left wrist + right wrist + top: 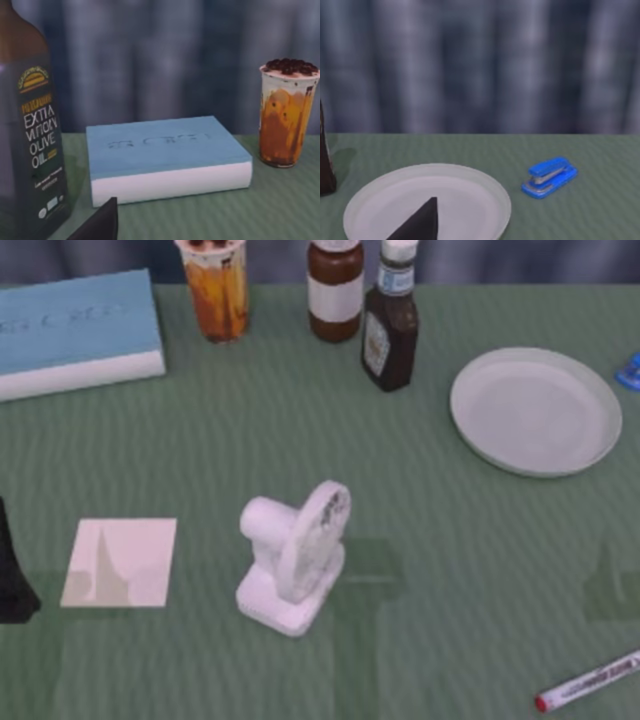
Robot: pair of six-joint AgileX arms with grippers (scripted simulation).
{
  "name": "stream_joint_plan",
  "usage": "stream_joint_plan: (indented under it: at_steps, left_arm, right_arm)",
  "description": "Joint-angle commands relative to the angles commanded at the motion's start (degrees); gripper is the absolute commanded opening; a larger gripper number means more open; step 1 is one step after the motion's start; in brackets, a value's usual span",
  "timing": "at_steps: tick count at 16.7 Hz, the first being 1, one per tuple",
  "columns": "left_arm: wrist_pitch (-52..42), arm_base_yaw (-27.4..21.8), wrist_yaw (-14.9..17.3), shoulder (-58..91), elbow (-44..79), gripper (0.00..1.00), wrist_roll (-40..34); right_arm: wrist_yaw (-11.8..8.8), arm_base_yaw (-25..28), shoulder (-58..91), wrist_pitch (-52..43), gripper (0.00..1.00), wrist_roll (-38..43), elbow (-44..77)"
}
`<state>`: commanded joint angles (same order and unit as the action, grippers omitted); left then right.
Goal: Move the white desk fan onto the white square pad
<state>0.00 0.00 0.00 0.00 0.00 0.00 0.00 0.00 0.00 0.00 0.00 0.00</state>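
Note:
The white desk fan [295, 555] stands upright near the middle of the table, its round cage turned toward the right. The white square pad [120, 562] lies flat to the fan's left, a short gap away, with a thin shadow across it and nothing on it. A dark part of my left gripper shows at the left edge of the top view. Only a dark part of my left gripper [97, 225] shows at the edge of the left wrist view. A similar dark part of my right gripper [420, 225] shows over the plate in the right wrist view. The fan and the pad are out of both wrist views.
A light-blue and white box [75, 330] lies at the back left, beside a bubble tea cup [215, 290], a brown jar [335, 290] and a syrup bottle [390, 330]. A round white plate [535, 410] and a blue stapler [549, 176] sit right. An olive oil bottle [30, 130] stands far left, and a red marker [590, 680] lies front right.

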Motion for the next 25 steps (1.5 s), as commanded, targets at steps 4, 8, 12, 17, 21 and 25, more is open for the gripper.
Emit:
stream_joint_plan:
  at_steps: [4,8,12,17,21,25]
  left_arm:
    - [-1.7,-0.9,0.0,1.8,1.7,1.00,-0.2]
    - [-11.8,-5.6,0.0,12.6,12.1,1.00,-1.5]
    - [-26.5,-12.8,-0.2,32.6,30.8,1.00,-4.1]
    - [-46.2,-23.3,0.0,63.3,60.8,1.00,-7.9]
    - [-61.1,-31.3,0.2,86.9,83.3,1.00,-10.7]
    - [-74.0,-37.7,0.2,105.2,99.8,1.00,-12.7]
  right_arm:
    - [0.0,0.0,0.0,0.0,1.00,0.0,0.0]
    - [0.0,0.0,0.0,0.0,1.00,0.0,0.0]
    - [0.0,0.0,0.0,0.0,1.00,0.0,0.0]
    - [0.0,0.0,0.0,0.0,1.00,0.0,0.0]
    - [0.0,0.0,0.0,0.0,1.00,0.0,0.0]
    - [0.0,0.0,0.0,0.0,1.00,0.0,0.0]
